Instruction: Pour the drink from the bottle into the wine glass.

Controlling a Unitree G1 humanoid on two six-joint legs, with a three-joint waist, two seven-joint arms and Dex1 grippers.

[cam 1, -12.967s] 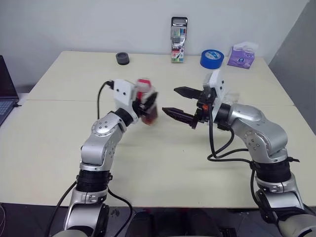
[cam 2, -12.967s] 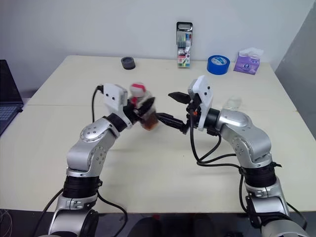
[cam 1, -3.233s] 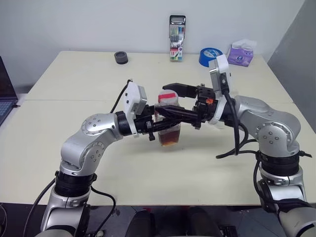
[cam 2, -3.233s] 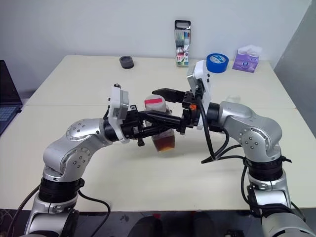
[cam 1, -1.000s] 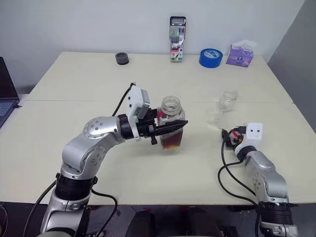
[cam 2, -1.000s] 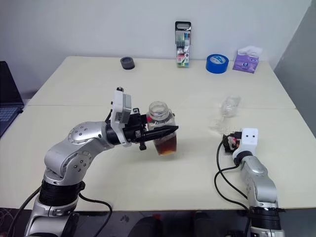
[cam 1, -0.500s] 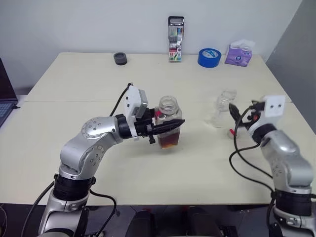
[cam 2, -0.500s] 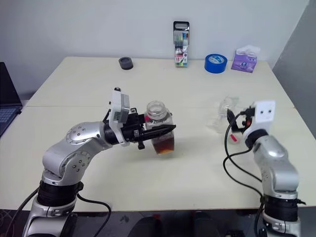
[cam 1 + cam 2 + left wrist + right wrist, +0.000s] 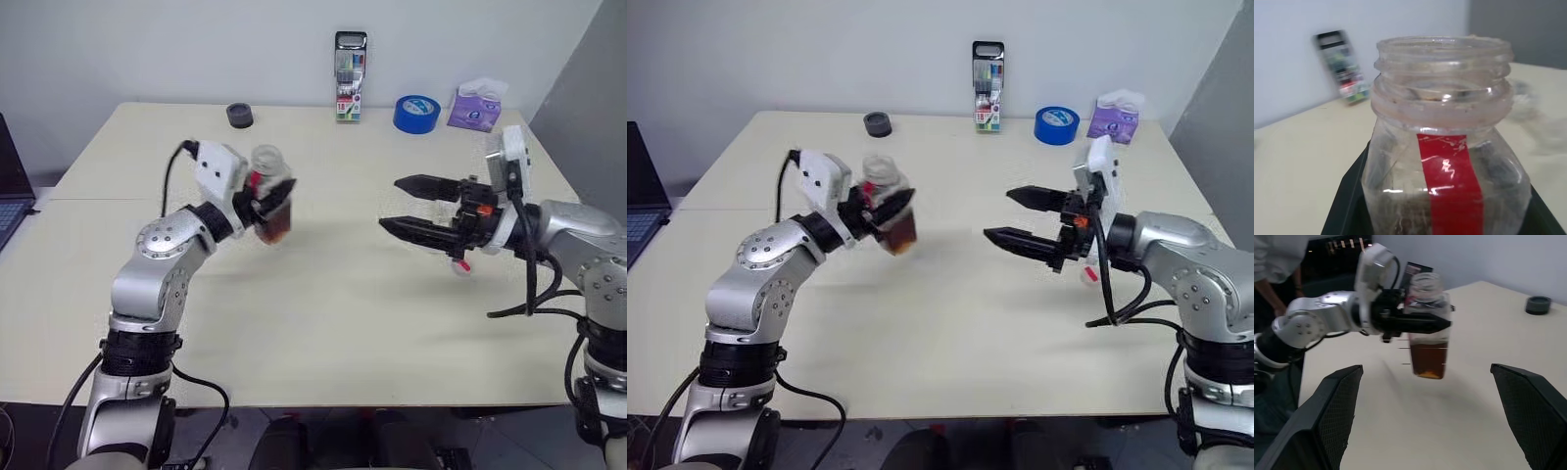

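Lifted off the desk (image 9: 323, 323), the uncapped bottle (image 9: 269, 201) is clamped tilted in the left gripper (image 9: 272, 208); the right gripper (image 9: 404, 206) is spread empty. Drink (image 9: 1427, 360) may be spilled early, as the glass seems hidden behind the right arm.

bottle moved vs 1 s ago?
Yes. The bottle, shut in the left end effector, now sits further left and farther back, nearer the black puck on the table, and tilted.
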